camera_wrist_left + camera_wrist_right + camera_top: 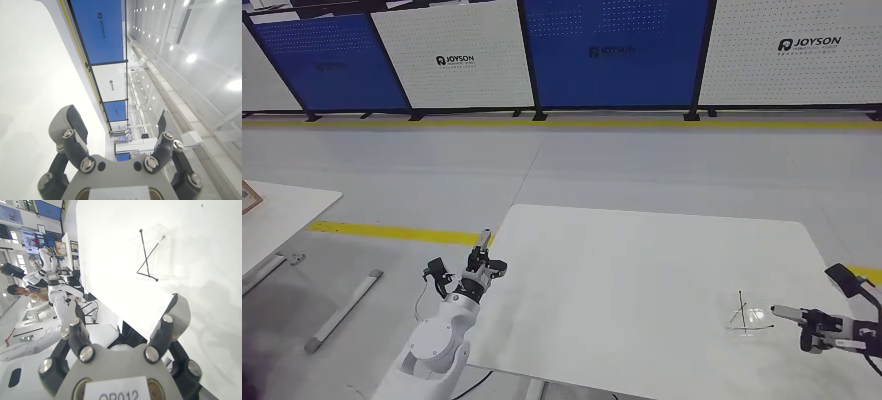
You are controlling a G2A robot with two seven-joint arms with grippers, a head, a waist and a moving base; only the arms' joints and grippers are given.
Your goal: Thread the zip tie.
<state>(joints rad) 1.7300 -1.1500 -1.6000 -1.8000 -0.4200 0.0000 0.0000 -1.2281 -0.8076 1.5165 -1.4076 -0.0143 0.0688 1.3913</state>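
Three black zip ties (145,256) lie crossed in a shallow clear tray (167,231) on the white table (113,256). In the top view the zip ties (745,315) sit near the table's right front corner. My right gripper (126,311) is open and holds nothing; it hangs at the table's edge a short way from the tray. In the top view my right gripper (790,315) is just right of the ties. My left gripper (119,121) is open and holds nothing, at the table's left edge (470,255), far from the ties.
The white table (642,290) is bare apart from the tray. A second white table (282,215) stands to the far left. Blue and white panels (612,50) line the back of the room.
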